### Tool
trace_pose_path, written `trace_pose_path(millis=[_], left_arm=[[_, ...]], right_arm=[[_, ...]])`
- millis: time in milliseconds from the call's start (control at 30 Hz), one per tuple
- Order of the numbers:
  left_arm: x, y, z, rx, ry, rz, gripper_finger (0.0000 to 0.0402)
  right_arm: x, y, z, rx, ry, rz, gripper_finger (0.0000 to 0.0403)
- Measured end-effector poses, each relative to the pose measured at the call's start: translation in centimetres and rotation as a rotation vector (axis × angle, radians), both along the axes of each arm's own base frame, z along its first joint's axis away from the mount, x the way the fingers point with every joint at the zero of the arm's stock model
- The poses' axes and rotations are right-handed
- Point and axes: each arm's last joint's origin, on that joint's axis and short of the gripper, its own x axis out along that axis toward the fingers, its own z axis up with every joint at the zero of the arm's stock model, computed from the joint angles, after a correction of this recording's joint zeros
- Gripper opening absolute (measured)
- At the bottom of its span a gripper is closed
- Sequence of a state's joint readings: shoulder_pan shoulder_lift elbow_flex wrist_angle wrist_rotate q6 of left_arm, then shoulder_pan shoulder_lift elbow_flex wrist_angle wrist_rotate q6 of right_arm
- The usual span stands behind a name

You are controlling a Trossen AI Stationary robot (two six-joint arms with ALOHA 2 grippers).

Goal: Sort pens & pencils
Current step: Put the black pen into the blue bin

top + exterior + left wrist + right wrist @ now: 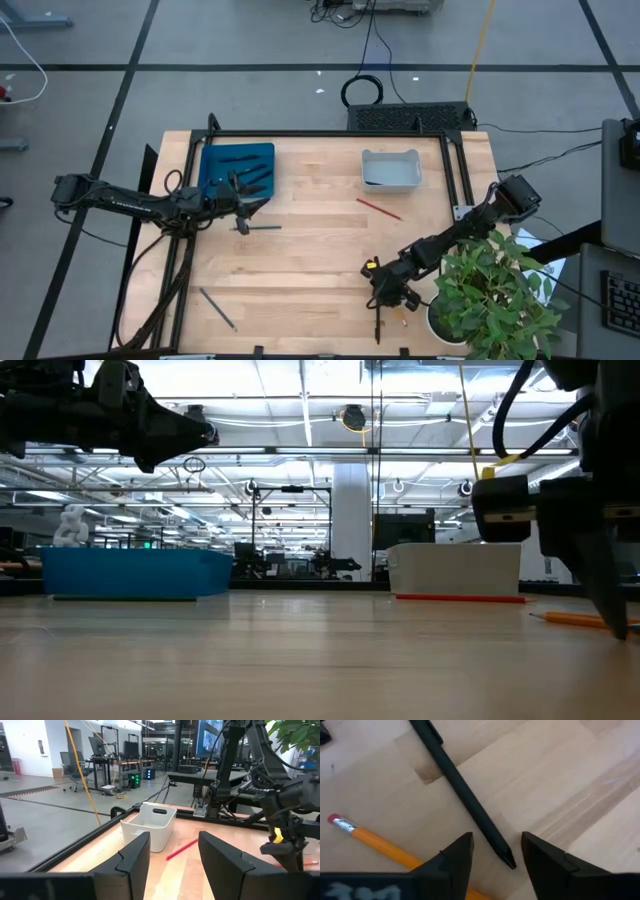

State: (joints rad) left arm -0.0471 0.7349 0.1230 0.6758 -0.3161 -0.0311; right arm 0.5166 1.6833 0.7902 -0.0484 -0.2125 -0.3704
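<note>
Pale butcher-block worktop [320, 260] carries the job near its front right edge, where a black pen [465, 795] lies beside an orange pencil [380, 845]. Right tool [492, 855], fingers apart, straddles the pen's tip; better to shift toward mid-barrel and keep clear of the pencil before closing. Left tool [172, 852], fingers apart, hovers by the blue tray [238, 167].

No text, label, brand, number or sign can be read in any view; faint pale marks along the edge of the right wrist view are too blurred to make out.
</note>
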Motion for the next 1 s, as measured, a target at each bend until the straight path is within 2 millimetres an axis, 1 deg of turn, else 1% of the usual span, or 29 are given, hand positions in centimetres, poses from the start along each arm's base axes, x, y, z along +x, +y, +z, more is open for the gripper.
trace_pose_path(millis=[67,233,300,400,533,700,1000], left_arm=[[0.0,0.0,0.0,0.0,0.0,0.001,0.0173],[0.0,0.0,0.0,0.0,0.0,0.001,0.0172],[0.0,0.0,0.0,0.0,0.0,0.001,0.0173],[0.0,0.0,0.0,0.0,0.0,0.001,0.0172],[0.0,0.0,0.0,0.0,0.0,0.001,0.0173],[0.0,0.0,0.0,0.0,0.0,0.001,0.0172],[0.0,0.0,0.0,0.0,-0.001,0.001,0.0172]], right_arm=[[0.0,0.0,0.0,0.0,0.003,0.007,0.0126],[-0.1,0.0,0.0,0.0,0.005,0.013,0.0043],[0.0,-0.1,0.0,0.001,0.005,0.01,0.0019],[0.1,-0.3,-0.1,0.001,0.005,0.003,0.0016],[0.3,-0.7,-0.1,-0.007,0.007,-0.015,0.0036],[1.1,-1.9,-0.1,-0.065,-0.043,-0.106,0.0013],[2.9,-4.4,0.3,-0.036,-0.114,-0.24,0.0013]])
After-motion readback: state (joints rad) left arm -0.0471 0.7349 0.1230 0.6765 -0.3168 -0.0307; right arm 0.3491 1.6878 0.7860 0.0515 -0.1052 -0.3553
